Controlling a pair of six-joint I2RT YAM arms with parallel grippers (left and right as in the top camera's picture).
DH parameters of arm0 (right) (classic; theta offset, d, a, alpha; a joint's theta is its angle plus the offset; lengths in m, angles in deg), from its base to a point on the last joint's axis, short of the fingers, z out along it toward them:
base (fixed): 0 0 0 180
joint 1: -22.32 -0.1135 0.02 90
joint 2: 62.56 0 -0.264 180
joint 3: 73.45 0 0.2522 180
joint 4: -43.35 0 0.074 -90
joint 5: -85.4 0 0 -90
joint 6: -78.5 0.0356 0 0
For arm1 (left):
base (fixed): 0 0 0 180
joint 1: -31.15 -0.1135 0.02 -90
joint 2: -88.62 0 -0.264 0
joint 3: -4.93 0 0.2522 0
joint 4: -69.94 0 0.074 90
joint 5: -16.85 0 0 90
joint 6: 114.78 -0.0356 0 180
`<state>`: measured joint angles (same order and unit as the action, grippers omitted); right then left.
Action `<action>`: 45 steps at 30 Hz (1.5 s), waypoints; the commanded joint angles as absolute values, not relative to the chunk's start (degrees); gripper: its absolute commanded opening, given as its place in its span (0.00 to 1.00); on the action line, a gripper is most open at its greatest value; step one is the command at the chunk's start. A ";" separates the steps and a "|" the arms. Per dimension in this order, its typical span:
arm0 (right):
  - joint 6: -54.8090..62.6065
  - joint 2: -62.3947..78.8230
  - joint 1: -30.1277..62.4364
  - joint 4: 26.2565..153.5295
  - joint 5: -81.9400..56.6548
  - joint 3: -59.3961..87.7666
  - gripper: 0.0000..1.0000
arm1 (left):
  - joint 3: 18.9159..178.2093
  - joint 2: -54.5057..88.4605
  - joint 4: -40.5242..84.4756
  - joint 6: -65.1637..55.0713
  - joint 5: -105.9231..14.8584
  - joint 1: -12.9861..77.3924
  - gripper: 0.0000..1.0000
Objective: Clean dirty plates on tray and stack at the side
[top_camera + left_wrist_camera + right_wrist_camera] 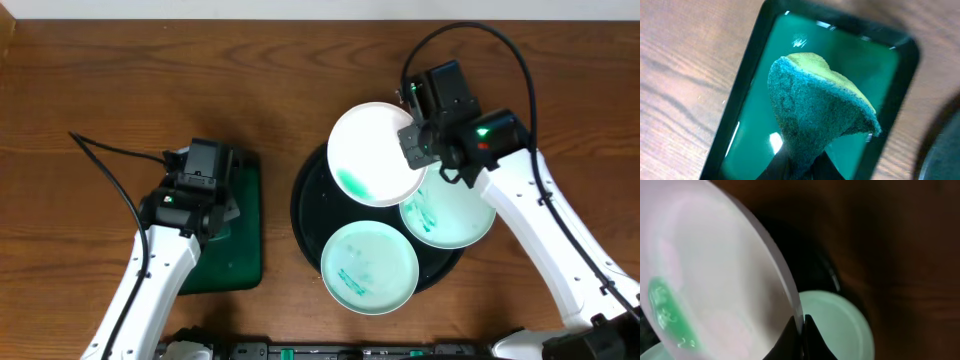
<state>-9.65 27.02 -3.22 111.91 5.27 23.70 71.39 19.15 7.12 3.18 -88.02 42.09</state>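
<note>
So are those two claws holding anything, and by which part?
Right gripper pinches a plate by its rim; left gripper clamps a sponge by its narrow end.

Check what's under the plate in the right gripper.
The black tray and the edge of a second smeared plate. The tray surface directly beneath the lifted plate is mostly bare.

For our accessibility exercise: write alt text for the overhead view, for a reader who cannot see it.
The right gripper pinches the rim of a green-smeared white plate over a round black tray holding a second smeared plate and a third plate. The left gripper hangs over a small green tray on the wooden table.
</note>
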 commanded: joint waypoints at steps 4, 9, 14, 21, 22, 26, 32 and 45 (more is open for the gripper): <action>-16.06 25.93 -9.43 109.44 22.58 23.92 0.01 | 71.50 19.00 7.93 2.00 -87.13 40.06 0.07; -19.14 25.93 -13.87 108.15 28.31 23.92 0.01 | 71.50 19.00 7.93 2.02 -87.10 40.06 0.07; -21.17 25.93 -17.71 107.87 35.63 23.92 0.01 | 71.50 19.00 7.93 2.02 -87.08 40.06 0.07; -23.49 25.95 -22.67 107.91 46.64 23.92 0.01 | 71.50 19.00 7.98 2.02 -86.06 40.06 0.07; -23.95 25.95 -23.18 107.96 47.50 23.92 0.01 | 71.50 19.00 7.98 2.02 -86.01 40.06 0.07; -24.91 25.95 -25.58 108.26 52.02 23.92 0.01 | 71.50 19.00 8.30 2.02 -86.01 40.06 0.07; -29.43 25.95 -28.88 108.29 57.53 23.92 0.01 | 71.50 19.00 8.33 2.02 -86.01 40.06 0.07; -32.38 25.95 -32.25 108.79 62.25 23.92 0.01 | 71.50 19.00 8.35 2.02 -86.01 40.06 0.07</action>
